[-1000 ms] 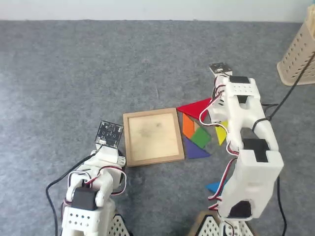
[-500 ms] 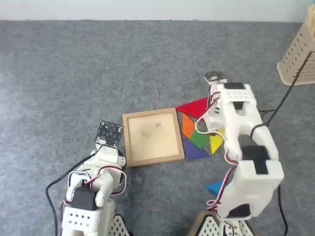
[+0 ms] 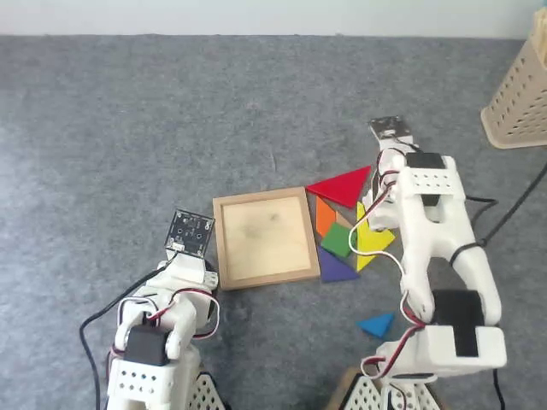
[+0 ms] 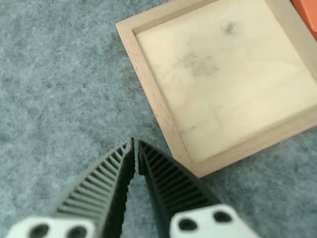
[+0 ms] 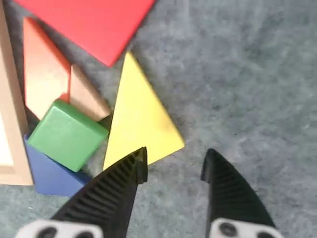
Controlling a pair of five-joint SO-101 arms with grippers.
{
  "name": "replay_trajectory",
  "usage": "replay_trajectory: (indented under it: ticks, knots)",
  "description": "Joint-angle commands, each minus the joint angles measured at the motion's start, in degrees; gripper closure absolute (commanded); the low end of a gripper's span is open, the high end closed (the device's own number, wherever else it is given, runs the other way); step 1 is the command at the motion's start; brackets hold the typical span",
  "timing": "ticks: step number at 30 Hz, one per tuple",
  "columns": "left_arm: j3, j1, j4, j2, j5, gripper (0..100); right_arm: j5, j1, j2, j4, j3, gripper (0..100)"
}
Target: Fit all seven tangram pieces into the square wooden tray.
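Note:
The square wooden tray point(image 3: 265, 237) lies bare in the middle of the carpet. Against its right side lie a red triangle point(image 3: 342, 186), an orange piece point(image 3: 326, 218), a green square point(image 3: 338, 240), a yellow triangle point(image 3: 372, 235) and a purple-blue triangle point(image 3: 336, 267). A small blue triangle point(image 3: 376, 325) lies apart, nearer the arm bases. My right gripper point(image 5: 174, 161) is open over carpet at the yellow triangle's point(image 5: 138, 124) corner, holding nothing. My left gripper point(image 4: 134, 144) is shut and empty beside the tray's rim point(image 4: 158, 94).
A small tan piece point(image 5: 86, 94) sits between the orange piece point(image 5: 42, 74) and the green square point(image 5: 67, 134). The right arm point(image 3: 432, 205) hangs over the carpet right of the pieces. A perforated beige basket point(image 3: 521, 85) stands at the far right edge.
The right arm swung in over the pieces, then back out to the right, uncovering the yellow triangle. The green square and purple-blue triangle shifted slightly toward the tray. The left arm stayed still.

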Motion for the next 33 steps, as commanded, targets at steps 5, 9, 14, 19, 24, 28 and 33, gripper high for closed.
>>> replay_trajectory:
  ticks: [5, 9, 14, 19, 24, 28, 33]
  knots:
    - [-1.1, 0.4, 0.4, -1.2, 0.4, 99, -4.0, -8.8, 0.4, -3.2, 2.9, 71.9]
    - [-1.1, 0.4, 0.4, -1.2, 0.4, 99, -5.5, -7.4, 5.1, -5.0, 1.6, 71.8]
    - [-1.1, 0.4, 0.4, -1.2, 0.4, 99, -5.1, -2.2, 11.3, -5.6, -2.0, 71.8]
    - [-1.1, 0.4, 0.4, -1.2, 0.4, 99, -2.8, 1.8, 15.9, -5.4, -5.9, 71.8]
    - [-1.1, 0.4, 0.4, -1.2, 0.4, 99, -2.4, 2.2, 17.2, -5.5, -6.6, 73.7]
    - [-1.1, 0.4, 0.4, -1.2, 0.4, 99, -2.4, 2.3, 17.1, -5.4, -6.6, 81.8]
    - [-1.1, 0.4, 0.4, -1.2, 0.4, 99, -2.5, 2.6, 14.0, -3.8, -6.8, 82.4]
